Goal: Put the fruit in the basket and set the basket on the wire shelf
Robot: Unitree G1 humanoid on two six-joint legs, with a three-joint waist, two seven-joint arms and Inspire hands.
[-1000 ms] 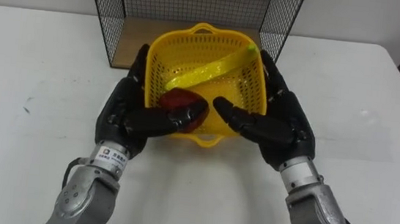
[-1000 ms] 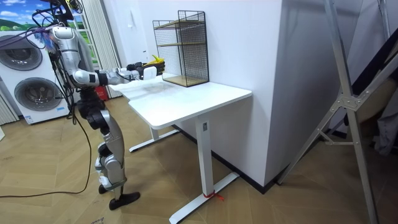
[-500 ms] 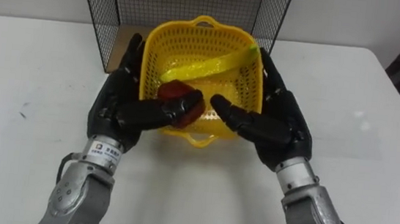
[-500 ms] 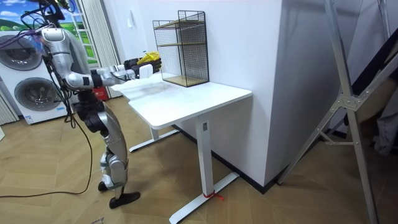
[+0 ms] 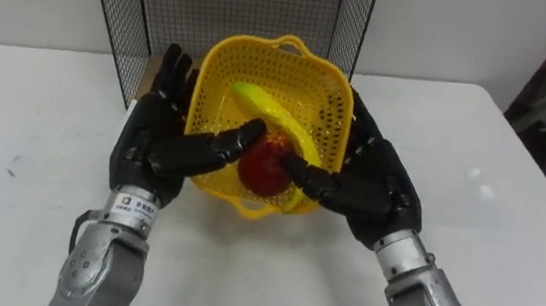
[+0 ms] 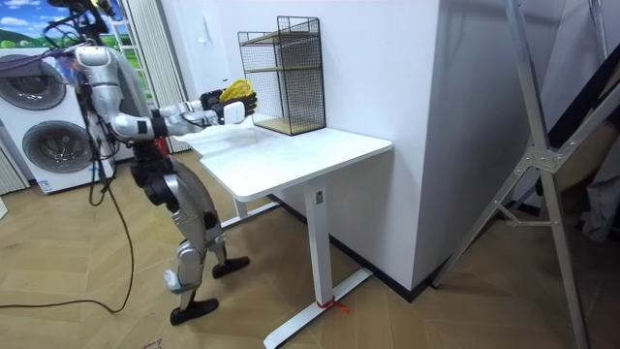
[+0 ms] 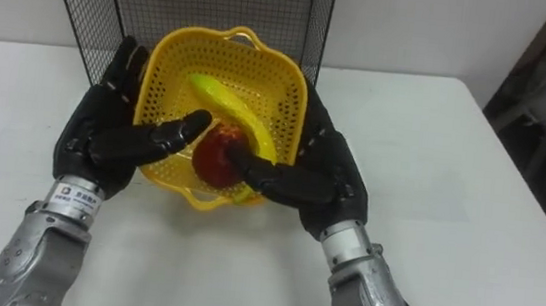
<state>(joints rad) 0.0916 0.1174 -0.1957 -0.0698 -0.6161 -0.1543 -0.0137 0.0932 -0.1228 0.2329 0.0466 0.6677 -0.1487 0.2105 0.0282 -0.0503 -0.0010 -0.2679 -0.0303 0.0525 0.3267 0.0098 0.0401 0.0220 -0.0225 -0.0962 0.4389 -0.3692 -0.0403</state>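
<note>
One yellow perforated basket [image 5: 225, 50] is held up between the robot's two hands, just in front of the black wire shelf [image 5: 237, 9] and outside it. The basket tips toward the robot, so its inside faces the camera. It has two loop handles, one at the rim nearest the shelf and one at the low rim farthest from it.

Two pieces of fruit lie in the basket. One yellow-green banana [image 5: 267, 107] runs slantwise across the floor. One red apple [image 5: 264, 167] has rolled to the low side, away from the shelf, and touches the banana's lower end.

The left hand [image 5: 148, 146] lies flat against the basket's left wall. Its fingers point straight up toward the shelf, and its thumb stretches across the low rim toward the apple. The right hand [image 5: 375, 188] mirrors it on the right wall, fingers straight and thumb reaching in over the same rim. Neither hand closes round anything; the two palms carry the basket by pressing it between them.

The shelf stands on one white table [image 5: 34, 130], against the wall, and wooden boards serve as its levels. In the room view the robot stands at the table end farthest from the shelf, with its feet apart as in a stride. Both arms reach out over the tabletop, with the basket clear above it. Two washing machines [image 6: 48, 145] stand behind the robot, one above the other.
</note>
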